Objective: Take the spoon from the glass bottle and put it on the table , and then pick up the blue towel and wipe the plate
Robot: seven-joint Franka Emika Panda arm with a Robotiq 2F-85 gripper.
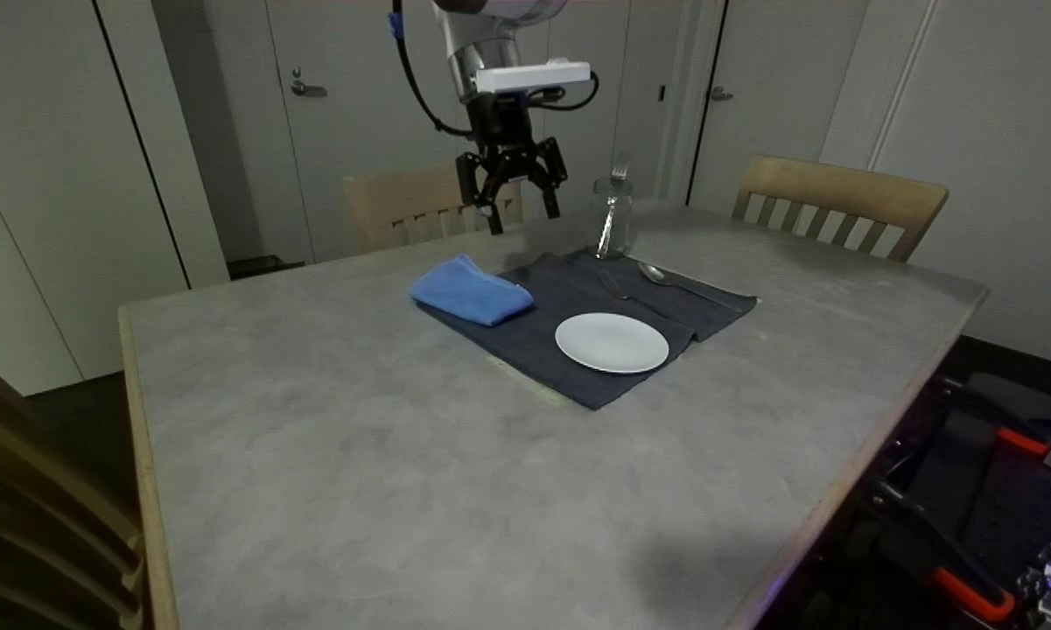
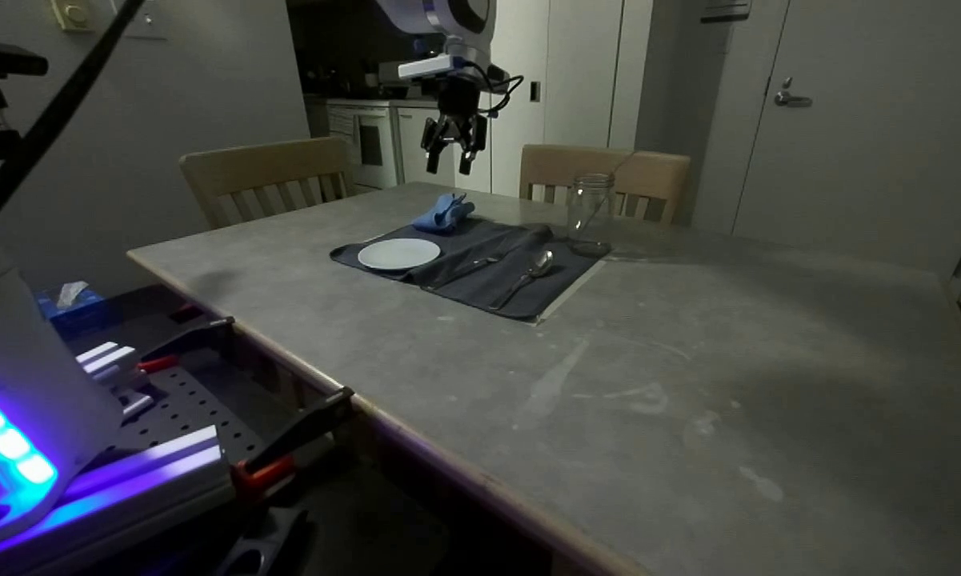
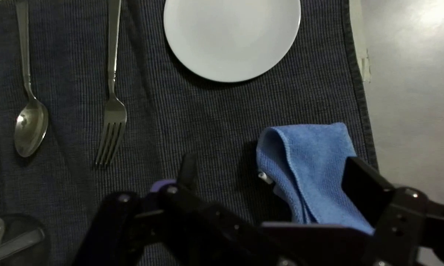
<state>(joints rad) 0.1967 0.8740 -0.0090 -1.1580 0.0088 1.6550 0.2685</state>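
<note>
The black robot fingers (image 1: pixel 495 219) are spread apart and point down, hanging in the air above the grey, wood-edged desk (image 1: pixel 359 464) in both exterior views. In the wrist view, the folded blue cloth towel (image 3: pixel 314 159) appears between them; the exterior views show it lower, lying on the dark grey rectangular cloth mat (image 3: pixel 214 114), clear of the fingers. Only the wrist view resolves the mat's ribbed weave and the tines of the silver metal fork (image 3: pixel 114 109) lying on it. The silver metal spoon (image 3: pixel 31 127) lies on the mat beside the fork, nearer the edge. The round white plate (image 1: pixel 613 343) rests on the mat too, complete in both exterior views but cropped by the top of the wrist view. The clear glass jar (image 2: pixel 590 212) stands upright at a corner of the mat; the wrist view catches just part of it. A metal utensil (image 1: pixel 608 227) leans inside, and in an exterior view its top, which looks tined, rises over the rim. In an exterior view, the robot's glowing base (image 2: pixel 32 400) and a white oven (image 2: pixel 366 148) also appear.
</note>
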